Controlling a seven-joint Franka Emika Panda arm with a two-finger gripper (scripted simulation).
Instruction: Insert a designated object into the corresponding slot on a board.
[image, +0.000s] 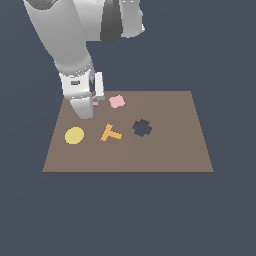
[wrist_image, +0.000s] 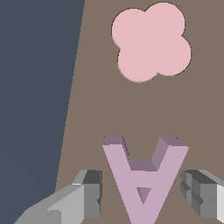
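Observation:
The designated object, a pale lilac A-shaped block (wrist_image: 144, 175), lies flat on the brown board (image: 175, 145) near its far corner on the exterior view's left. In the exterior view only a sliver of the block (image: 95, 102) shows behind the hand. My gripper (wrist_image: 144, 194) is lowered around it and open. One grey finger (wrist_image: 89, 194) stands on each side of the block, with a gap between each pad and the block. The other finger (wrist_image: 199, 194) is equally apart. The A-shaped slot is right under the block, with slivers of its edge visible in the wrist view.
A pink flower-shaped piece (image: 117, 101) lies just beyond the block, also seen in the wrist view (wrist_image: 151, 41). An orange T piece (image: 111, 133), a yellow disc (image: 74, 135) and a dark blue flower-shaped hole (image: 142, 128) sit mid-board. The board's edge (wrist_image: 72, 113) runs close by.

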